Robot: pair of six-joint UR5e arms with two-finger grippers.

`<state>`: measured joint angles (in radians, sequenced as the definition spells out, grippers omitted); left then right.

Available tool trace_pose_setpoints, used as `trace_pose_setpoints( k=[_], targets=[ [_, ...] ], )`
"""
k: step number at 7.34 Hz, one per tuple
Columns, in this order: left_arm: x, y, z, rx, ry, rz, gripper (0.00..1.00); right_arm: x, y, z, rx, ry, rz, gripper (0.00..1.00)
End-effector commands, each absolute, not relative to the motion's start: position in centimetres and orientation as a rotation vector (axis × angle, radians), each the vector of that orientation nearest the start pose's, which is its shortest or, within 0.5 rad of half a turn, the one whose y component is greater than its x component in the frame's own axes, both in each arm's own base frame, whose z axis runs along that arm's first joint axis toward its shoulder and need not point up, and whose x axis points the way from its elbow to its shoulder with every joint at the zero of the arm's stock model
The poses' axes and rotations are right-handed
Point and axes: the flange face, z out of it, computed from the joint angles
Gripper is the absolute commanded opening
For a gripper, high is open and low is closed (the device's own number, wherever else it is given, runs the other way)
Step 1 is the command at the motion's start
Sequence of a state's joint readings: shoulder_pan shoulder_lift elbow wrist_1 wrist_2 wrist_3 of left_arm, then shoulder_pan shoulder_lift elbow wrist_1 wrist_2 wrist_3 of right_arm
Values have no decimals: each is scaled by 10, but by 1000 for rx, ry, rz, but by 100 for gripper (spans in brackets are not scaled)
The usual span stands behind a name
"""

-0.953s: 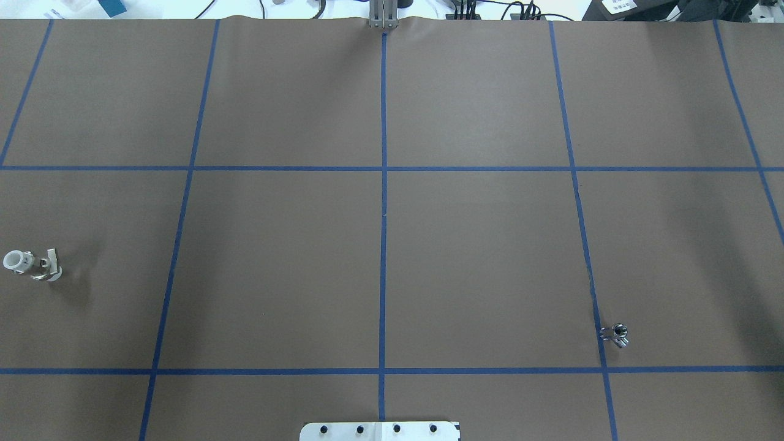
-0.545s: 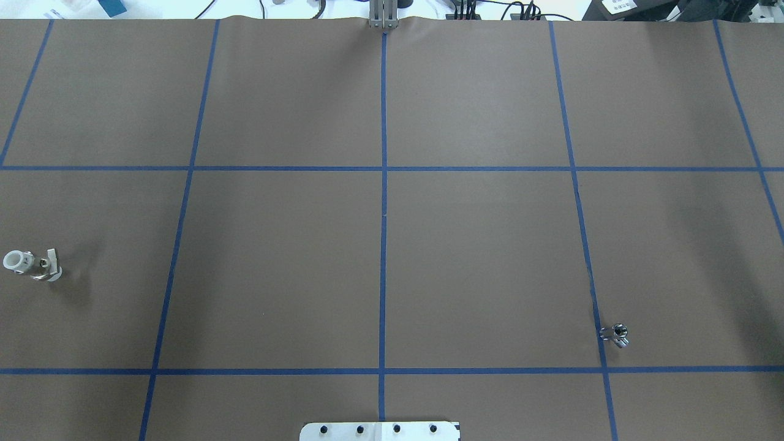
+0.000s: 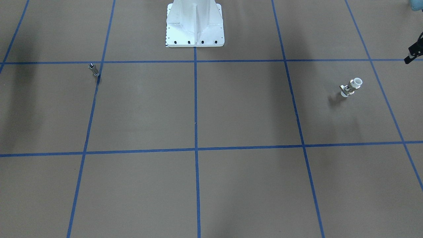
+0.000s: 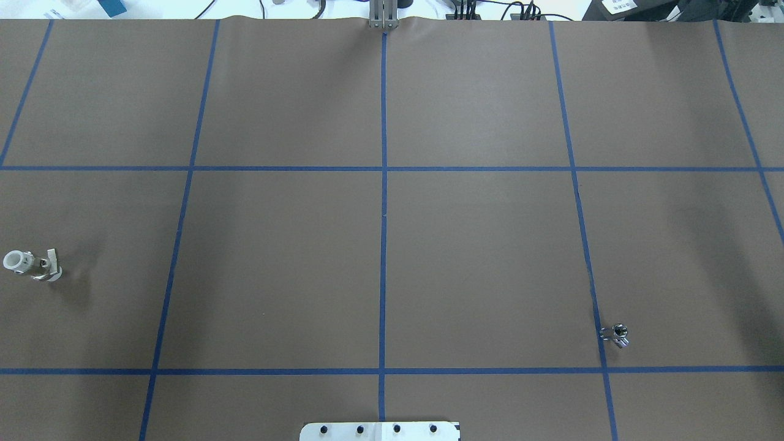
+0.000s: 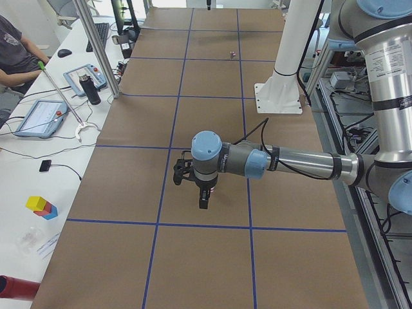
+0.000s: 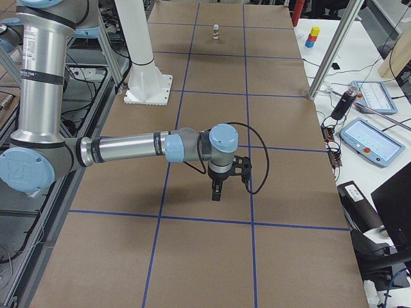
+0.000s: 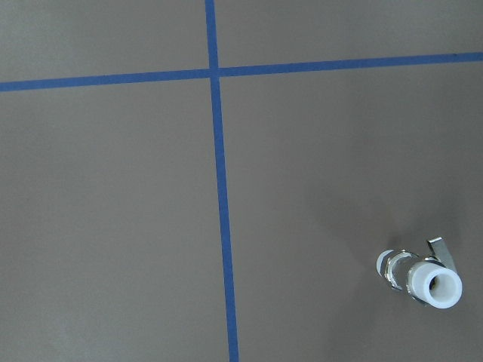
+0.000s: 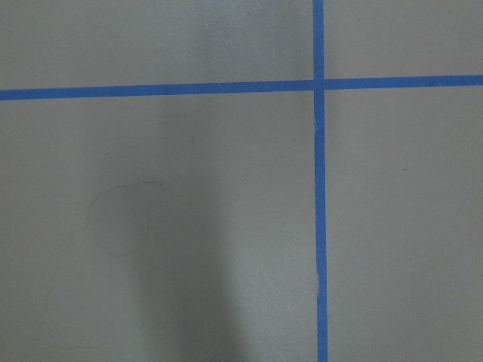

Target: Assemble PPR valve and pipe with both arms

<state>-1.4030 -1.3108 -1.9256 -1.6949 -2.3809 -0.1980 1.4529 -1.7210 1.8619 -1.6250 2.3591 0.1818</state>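
The PPR valve point(image 4: 30, 264) stands on the brown table at the far left, white collar on top, small handle to one side. It also shows in the front view point(image 3: 351, 87), in the left wrist view point(image 7: 423, 275) at the lower right, and far off in the exterior right view point(image 6: 216, 31). The pipe point(image 4: 615, 334), a small silvery stub, stands at the near right by a blue tape line point(image 3: 94, 69) point(image 5: 232, 54). My left gripper point(image 5: 203, 199) hangs above the table, fingers down; only a black part shows in the front view point(image 3: 415, 49). My right gripper point(image 6: 217, 191) hangs likewise. I cannot tell whether either is open or shut.
The white bolted pedestal point(image 3: 195, 26) point(image 4: 380, 431) stands at the robot's edge of the table. Blue tape lines divide the brown cover into squares. A side bench with tablets point(image 5: 38, 116), a bottle point(image 5: 93, 90) and a seated person point(image 5: 13, 45) lies beyond the far edge.
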Motion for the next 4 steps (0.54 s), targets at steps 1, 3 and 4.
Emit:
trace_pose_setpoints(
  k=[1,3,4],
  targets=[
    [72,-398,570,36,829,78,100,11,-428,594,-50,-803,32,99],
    [93,-397,564,45,824,73,100,11,-427,594,-52,-806,31,99],
    [113,-393,560,29,839,50,100,11,-427,593,-51,-814,29,99]
  ],
)
